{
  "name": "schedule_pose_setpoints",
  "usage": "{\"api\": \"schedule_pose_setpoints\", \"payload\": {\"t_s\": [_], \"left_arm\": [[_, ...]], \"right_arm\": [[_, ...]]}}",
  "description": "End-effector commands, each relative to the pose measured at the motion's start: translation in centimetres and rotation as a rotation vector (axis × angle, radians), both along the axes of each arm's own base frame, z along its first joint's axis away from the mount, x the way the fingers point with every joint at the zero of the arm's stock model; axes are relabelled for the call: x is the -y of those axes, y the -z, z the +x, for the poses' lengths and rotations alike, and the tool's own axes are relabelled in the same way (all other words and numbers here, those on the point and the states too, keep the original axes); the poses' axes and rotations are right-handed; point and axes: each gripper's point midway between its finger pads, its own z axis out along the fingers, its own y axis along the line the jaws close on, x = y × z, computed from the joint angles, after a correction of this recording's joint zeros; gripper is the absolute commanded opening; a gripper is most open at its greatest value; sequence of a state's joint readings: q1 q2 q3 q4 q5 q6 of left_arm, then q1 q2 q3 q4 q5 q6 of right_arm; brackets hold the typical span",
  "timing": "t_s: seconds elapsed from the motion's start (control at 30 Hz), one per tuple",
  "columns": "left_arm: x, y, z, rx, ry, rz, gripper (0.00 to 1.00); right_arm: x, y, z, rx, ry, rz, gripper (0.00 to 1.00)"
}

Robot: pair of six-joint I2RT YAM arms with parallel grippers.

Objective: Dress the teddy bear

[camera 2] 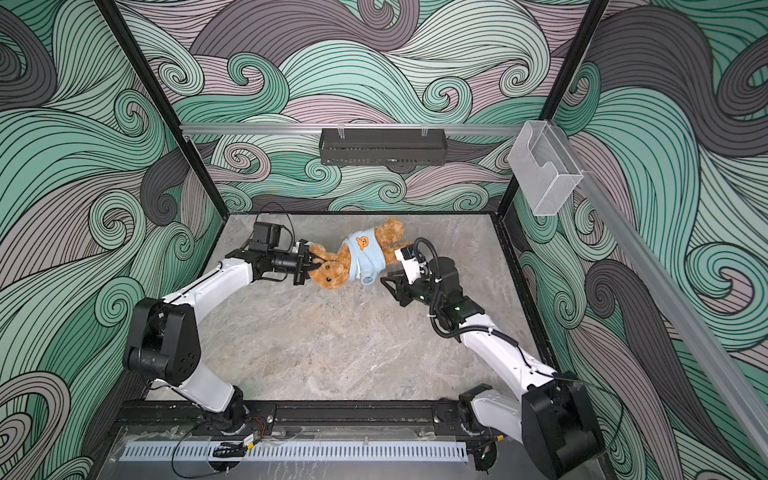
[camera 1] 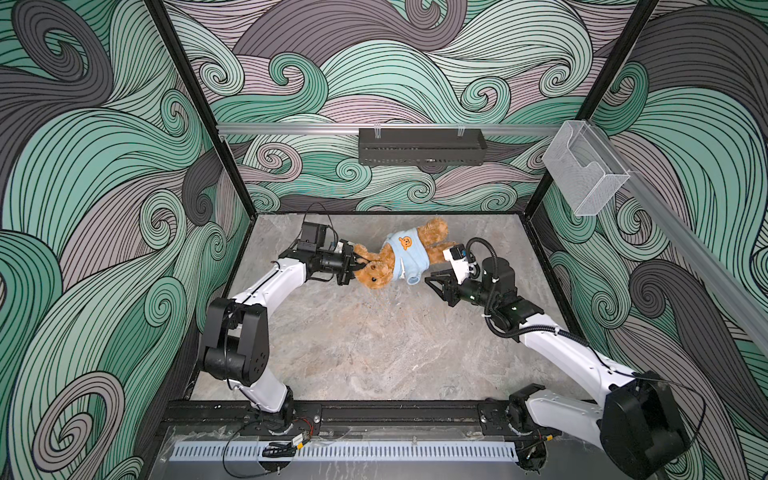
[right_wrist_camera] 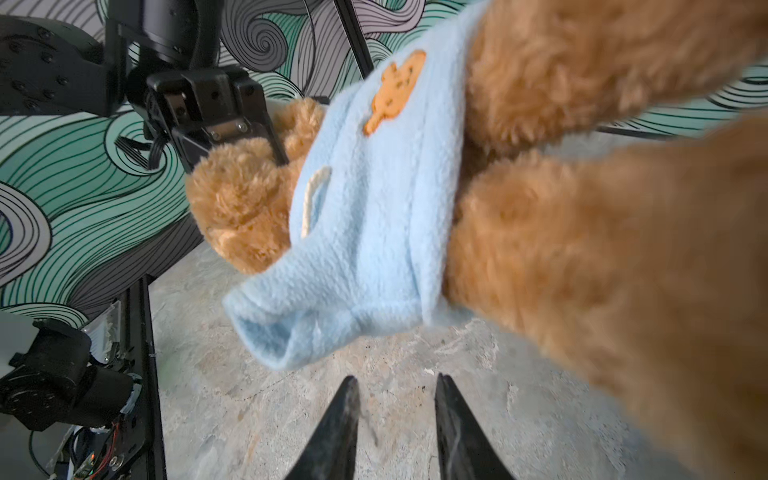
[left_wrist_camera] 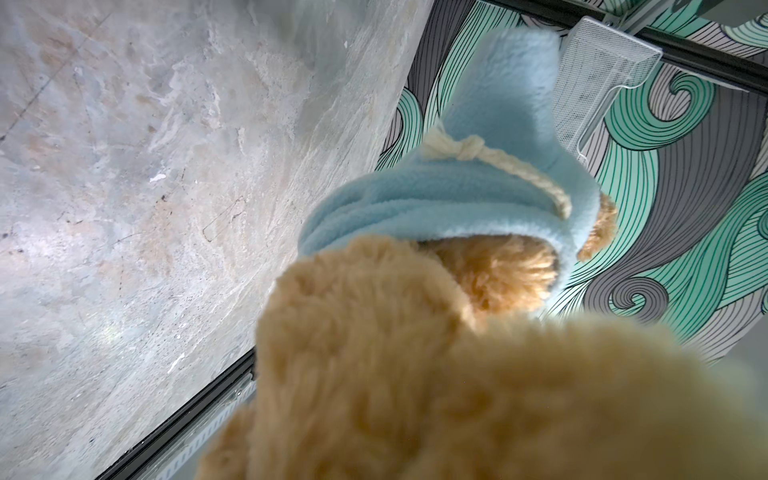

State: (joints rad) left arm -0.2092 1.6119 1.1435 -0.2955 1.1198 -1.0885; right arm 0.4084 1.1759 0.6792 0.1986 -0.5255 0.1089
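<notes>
The left claw (camera 1: 352,266) is clamped on the teddy bear (camera 1: 376,275), in the fur beside its head. It holds the bear sideways over the stone-patterned table (camera 1: 374,353), legs pointing away from that claw. The light-blue fleece hoodie (camera 1: 405,257) wraps the torso with its orange bear patch (right_wrist_camera: 395,91) facing up. 1 sleeve (right_wrist_camera: 282,328) hangs limp and looks empty, just ahead of the right claw (right_wrist_camera: 397,388), whose 2 fingers stand apart with nothing between them. The step in hand seems to be seating that sleeve. It would be best to nip only the cuff's fleece, not the fur behind it, and to pull gently away from the left claw, whose grip gives counter-tension. Too hard a tug could drag the hoodie off the shoulders.
</notes>
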Motion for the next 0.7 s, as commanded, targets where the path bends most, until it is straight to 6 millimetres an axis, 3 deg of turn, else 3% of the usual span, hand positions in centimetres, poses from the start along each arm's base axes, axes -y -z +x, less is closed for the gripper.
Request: {"api": "schedule_pose_setpoints", "payload": {"t_s": [0.0, 0.43, 0.57, 0.67], "left_arm": [[0.1, -1.6, -0.8, 0.042, 0.048, -0.034, 0.00], [1.1, -2.4, -1.2, 0.059, 0.089, -0.040, 0.00], [1.4, -2.5, -1.3, 0.059, 0.096, -0.043, 0.00], [1.4, -3.0, -0.9, 0.061, 0.086, -0.056, 0.00]], "right_arm": [[-0.1, -2.5, 1.1, 0.095, 0.013, 0.024, 0.35], [-1.1, -2.3, 2.6, 0.113, -0.007, 0.023, 0.31], [-1.5, -2.2, 3.0, 0.110, -0.015, 0.028, 0.21], [-0.5, -1.2, 3.9, 0.083, 0.060, -0.015, 0.06]]}}
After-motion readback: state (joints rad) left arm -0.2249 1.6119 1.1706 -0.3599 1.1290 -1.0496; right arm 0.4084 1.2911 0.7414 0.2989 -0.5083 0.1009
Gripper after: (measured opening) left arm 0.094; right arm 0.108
